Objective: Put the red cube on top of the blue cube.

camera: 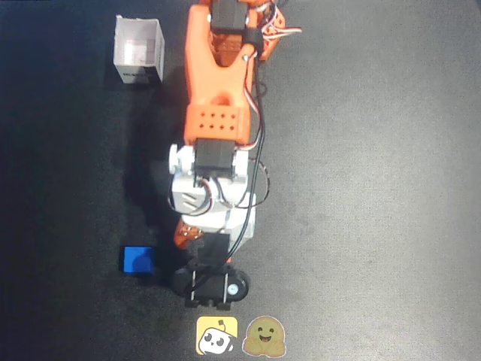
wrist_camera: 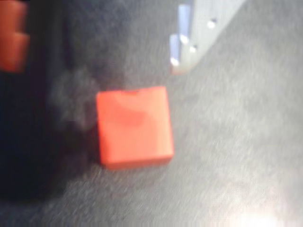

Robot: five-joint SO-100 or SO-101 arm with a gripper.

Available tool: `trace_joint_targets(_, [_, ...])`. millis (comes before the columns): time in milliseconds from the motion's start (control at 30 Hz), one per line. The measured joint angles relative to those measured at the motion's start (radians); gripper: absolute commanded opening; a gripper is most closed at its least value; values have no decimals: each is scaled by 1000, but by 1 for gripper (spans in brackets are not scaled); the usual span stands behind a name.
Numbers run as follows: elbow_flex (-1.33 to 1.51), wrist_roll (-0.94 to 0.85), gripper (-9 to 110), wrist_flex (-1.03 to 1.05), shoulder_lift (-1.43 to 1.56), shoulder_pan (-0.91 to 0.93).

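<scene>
Overhead view: my arm [camera: 218, 120] stretches down the dark table [camera: 376, 188], wrist bent over | blue cube [camera: 138, 260] sits just left of it | wrist view: red cube [wrist_camera: 134, 126] lies on the table below my fingers [wrist_camera: 189, 42], untouched | claw [wrist_camera: 102, 47] stands open, holding nothing.

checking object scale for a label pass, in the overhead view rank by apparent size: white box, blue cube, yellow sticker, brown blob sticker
1. white box, clearly largest
2. yellow sticker and brown blob sticker, too alike in size to rank
3. blue cube, looks smallest, though only a little smaller than the stickers
</scene>
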Motion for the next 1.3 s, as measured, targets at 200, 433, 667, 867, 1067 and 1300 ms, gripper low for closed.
trace_joint_targets(200, [-78,26,27,0,-80,-12])
trace_joint_targets(433, [-163,60,27,0,-169,-37])
trace_joint_targets(667, [-176,71,27,-8,-198,-44])
trace_joint_targets(867, [-176,78,27,-9,-224,-37])
trace_joint_targets(1067, [-166,100,27,-21,-241,-37])
trace_joint_targets(1300, [-84,106,27,-81,-241,-37])
